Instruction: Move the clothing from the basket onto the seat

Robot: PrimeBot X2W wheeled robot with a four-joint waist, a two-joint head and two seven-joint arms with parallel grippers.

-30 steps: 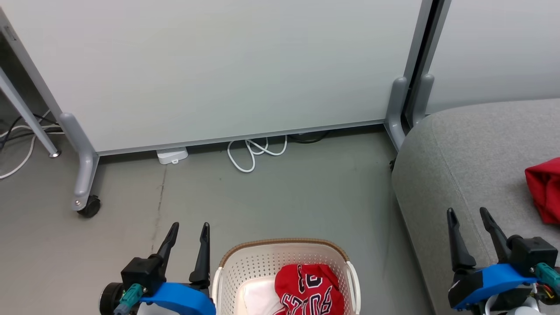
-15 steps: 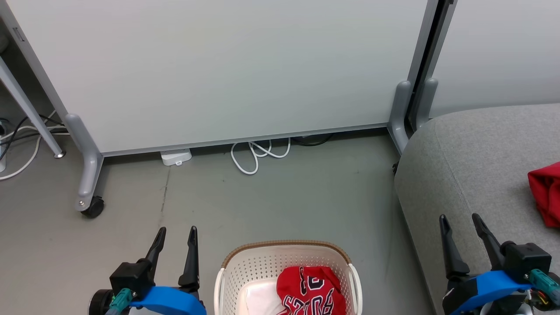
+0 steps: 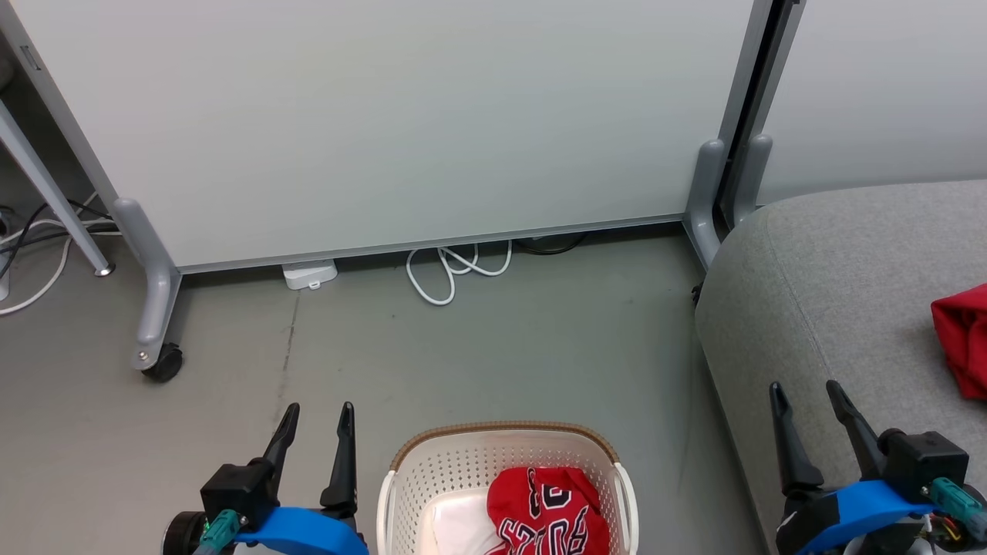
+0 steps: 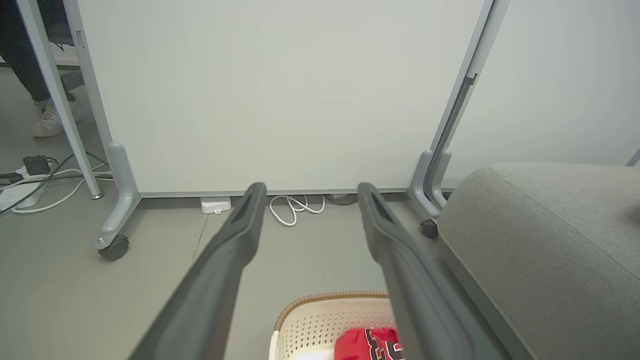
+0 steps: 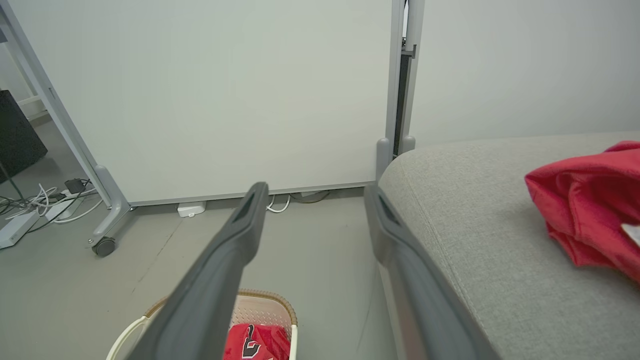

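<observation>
In the head view the basket [image 3: 501, 426] sits on the grey floor [image 3: 493, 354] at 6 o'clock, cut by the bottom edge, its brown rim toward the partition. The red jersey [image 3: 551, 512] lies crumpled inside it, toward the basket's 3 o'clock side, with black-and-white lettering showing. The plain red shirt [image 3: 962, 339] is already on the seat [image 3: 833, 293] — bunched at the 3 o'clock edge of the view and partly cut off. The seat takes up the 3 to 5 o'clock area, apart from the basket, with a strip of bare floor between them.

The left gripper [image 3: 319, 410] stands between 7 and 8 o'clock, just beside the basket's left wall, its fingers parted and holding nothing. The right gripper [image 3: 803, 389] is at 4 o'clock over the seat's left side, fingers likewise spread and empty — the shirt lies off to its 3 o'clock side, not touching.

A white partition panel [image 3: 385, 116] spans 12 o'clock, with a castor [image 3: 163, 362] at 9 o'clock and a looped white cable [image 3: 455, 270] at its foot
</observation>
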